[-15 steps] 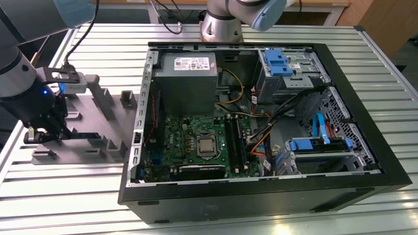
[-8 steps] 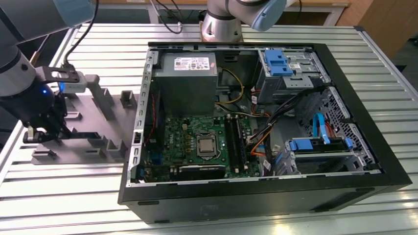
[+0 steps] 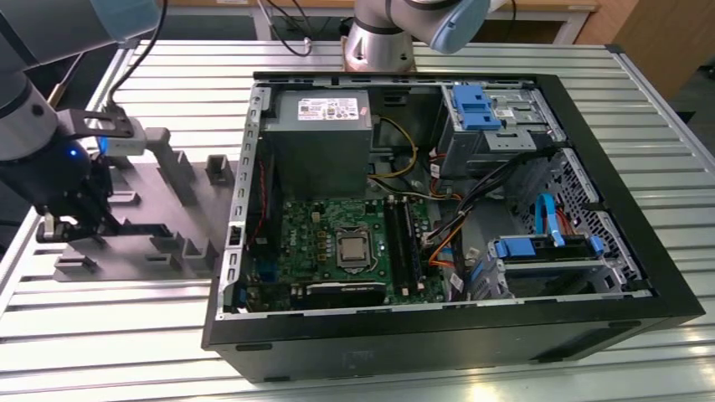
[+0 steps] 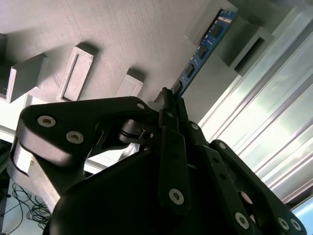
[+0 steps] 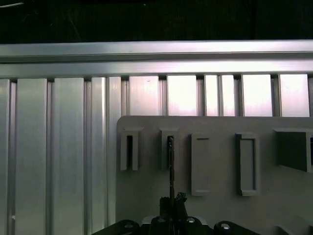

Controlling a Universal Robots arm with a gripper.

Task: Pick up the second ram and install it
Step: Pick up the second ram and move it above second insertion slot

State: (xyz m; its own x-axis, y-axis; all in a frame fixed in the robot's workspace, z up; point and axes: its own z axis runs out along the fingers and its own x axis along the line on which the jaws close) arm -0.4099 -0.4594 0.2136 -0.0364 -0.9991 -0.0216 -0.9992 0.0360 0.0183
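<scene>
Pinching the second ram [image 4: 201,49], hand [image 4: 169,98] stands near tray [image 4: 122,34] edge

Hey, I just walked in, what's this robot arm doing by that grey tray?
The arm's claw is closed on the second ram, gripping the thin stick over the grey fixture tray. The stick's far end appears to sit at one of the tray's slots, so it looks not yet carried off. The open computer case lies beside the tray, toward the exterior view's right.
</scene>
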